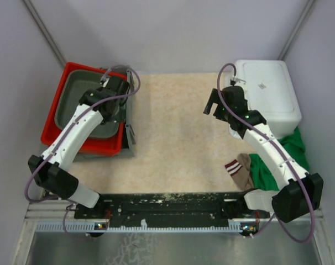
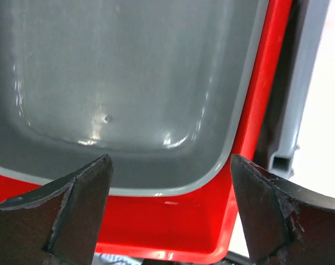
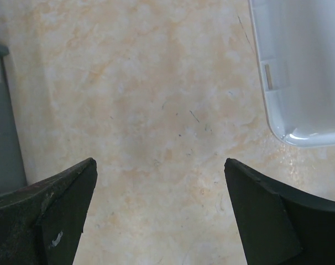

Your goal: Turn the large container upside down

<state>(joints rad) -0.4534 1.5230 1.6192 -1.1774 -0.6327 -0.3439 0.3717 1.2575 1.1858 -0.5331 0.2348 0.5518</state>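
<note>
far left of the top view: red rectangular plastic bin (image 1: 51, 118), open side up, close to the left wall, with a grey rounded plastic tub (image 1: 73, 96) nested inside it, also open side up. just right of the bin, a grey plastic frame-like piece (image 1: 129, 132); cannot tell whether merely beside the bin or partly under it.

over the tub's near right corner, the left pincer (image 1: 113, 113), pointing down. seen from its own wrist camera: fingers (image 2: 84, 204) spread wide, nothing held between them, poised above the tub's rounded corner, glossy grey floor ahead, red rim below and to the right. not touching tub or bin as far as can be told.

middle: beige speckled tabletop (image 1: 173, 132).

right of centre: the right pincer (image 1: 213, 105), raised above the tabletop and just left of a white rectangular plastic container (image 1: 267, 99) at the far right corner. from its wrist camera: fingers (image 3: 57, 210) likewise wide apart and holding nothing, only tabletop between them, the white container's rounded corner up and to the right, clear of the fingers. well apart from the red bin and grey tub, on the opposite side of the table.

on the white container's top, a small dark label (image 1: 262, 85), too small to read.

near right, by the right arm's base: a brown sock with maroon and white stripes (image 1: 239, 168), and a crumpled green cloth (image 1: 292, 149) partly under the arm, next to the white container.
</note>
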